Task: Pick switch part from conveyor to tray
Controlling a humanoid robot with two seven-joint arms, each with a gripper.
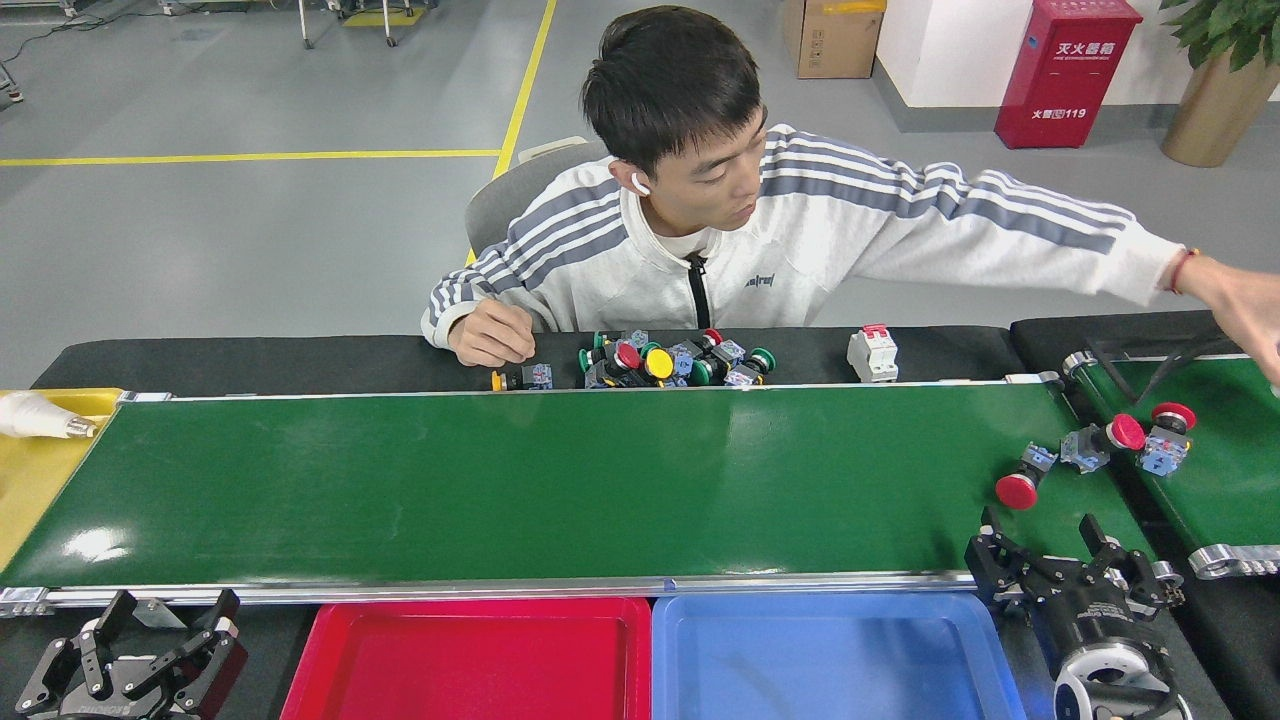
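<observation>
The long green conveyor runs across the view between silver rails. A switch part with a red mushroom cap lies on its right end. A second red-capped switch part sits at the belt's right edge, where it meets the smaller belt. My right gripper stands open over the near rail, just below the first part, with nothing between its fingers. My left gripper stands open and empty at the bottom left, below the rail. A red tray and a blue tray lie in front of the conveyor.
A person sits behind the conveyor, one hand on the black table, the other arm stretched over the smaller green belt, which carries another red switch part. A pile of coloured switches and a white breaker lie behind the rail. A yellow tray stands left.
</observation>
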